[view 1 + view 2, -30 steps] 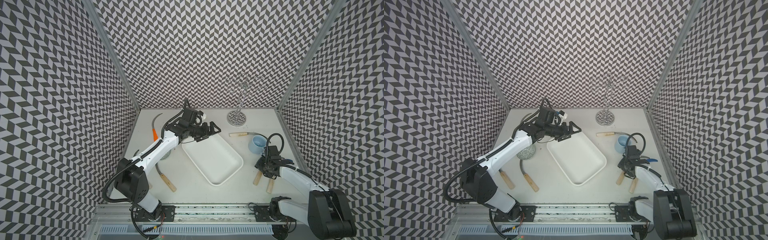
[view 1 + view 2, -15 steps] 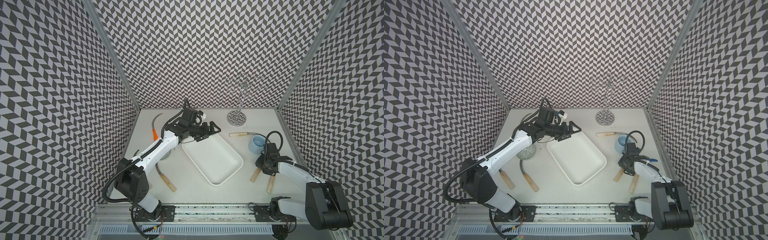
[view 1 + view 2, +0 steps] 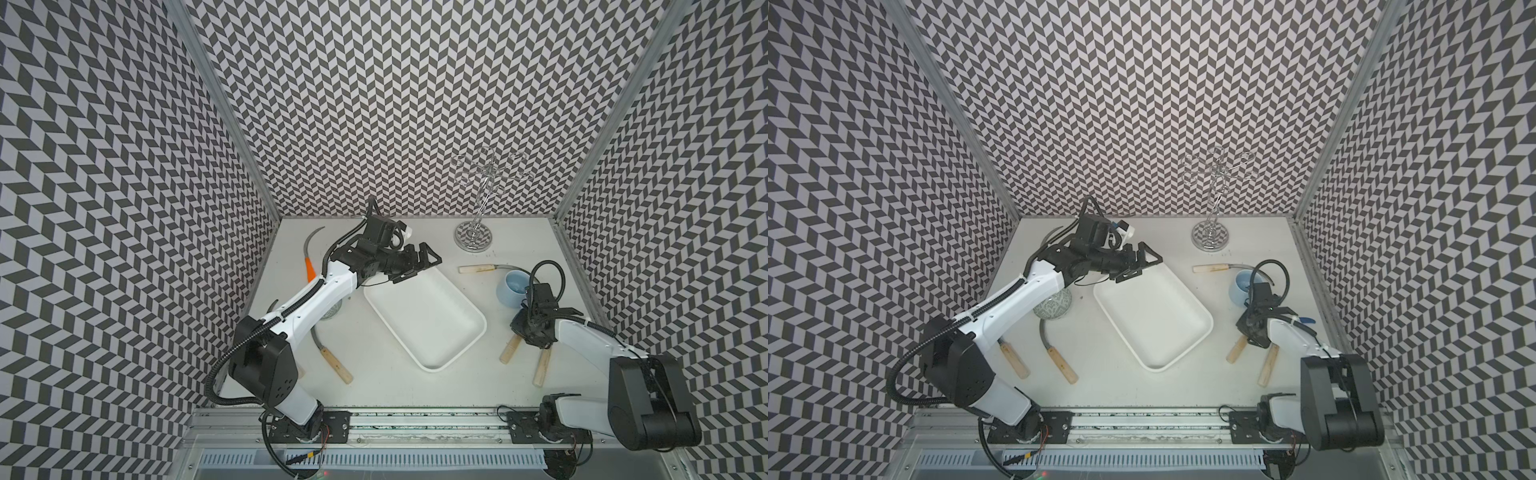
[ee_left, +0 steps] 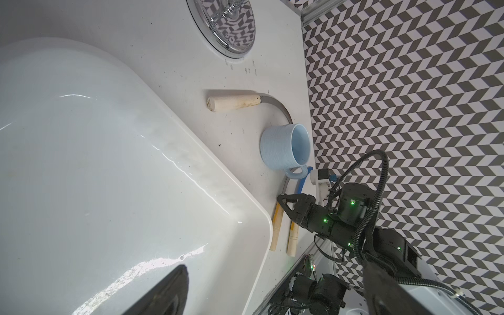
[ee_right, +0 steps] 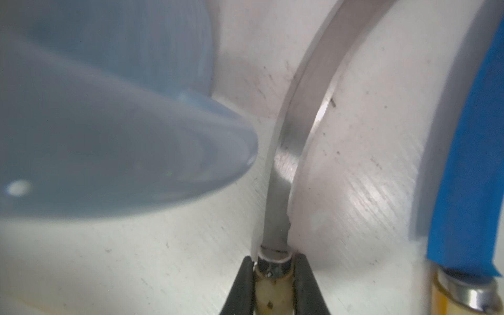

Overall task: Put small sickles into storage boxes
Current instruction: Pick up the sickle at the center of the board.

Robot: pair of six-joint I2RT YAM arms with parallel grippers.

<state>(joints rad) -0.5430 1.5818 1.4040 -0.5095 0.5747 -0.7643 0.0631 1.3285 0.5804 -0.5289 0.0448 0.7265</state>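
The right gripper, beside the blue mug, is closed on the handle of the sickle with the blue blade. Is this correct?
Only the blade colour is wrong. The right gripper, beside the blue mug, is closed on the handle of the sickle with the grey blade; the blue-bladed sickle lies free next to it. The right wrist view shows this.

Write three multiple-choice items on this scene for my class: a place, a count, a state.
1. How many sickles lie in the white tray? A none; B two; C four.
2. Where is the light blue mug? A in the tray; B on the table; C in a gripper.
3. The right gripper is: A open above the tray; B closed on a wooden-handled sickle; C holding the mug.
Answers: A, the tray is bare; B, the mug stands on the table outside the tray; B, the fingers pinch its handle in the right wrist view.
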